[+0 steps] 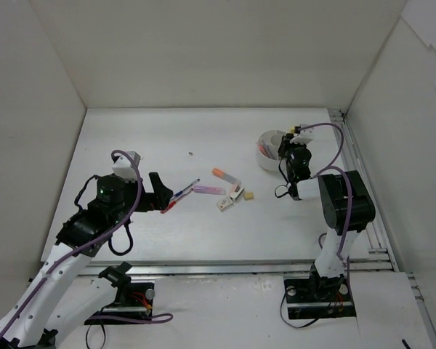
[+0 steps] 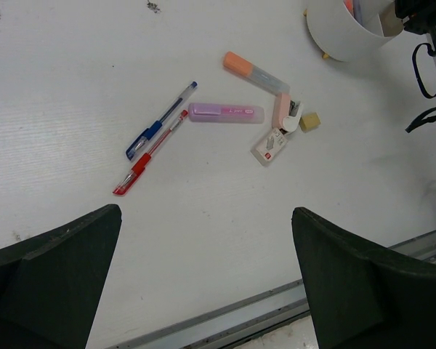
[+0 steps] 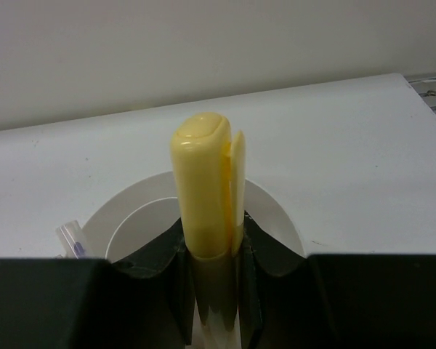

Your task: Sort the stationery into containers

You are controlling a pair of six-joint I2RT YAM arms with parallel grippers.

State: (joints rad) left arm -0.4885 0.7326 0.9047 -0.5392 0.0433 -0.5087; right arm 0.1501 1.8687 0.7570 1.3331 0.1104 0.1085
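Note:
My right gripper (image 3: 212,243) is shut on a yellow marker (image 3: 203,182) and holds it upright over the round white container (image 3: 280,218), which also shows in the top view (image 1: 266,155) under that gripper (image 1: 296,139). My left gripper (image 2: 205,218) is open and empty, above the left part of the table. Ahead of it lie a blue pen (image 2: 161,121), a red pen (image 2: 150,154), a pink marker (image 2: 225,112), an orange marker (image 2: 256,72), a white block (image 2: 271,147) and a tan block (image 2: 309,121).
A pen tip (image 3: 69,238) sticks out of the container at its left side. White walls close in the table on three sides. A metal rail (image 1: 363,189) runs along the right edge and another along the front edge (image 2: 225,316).

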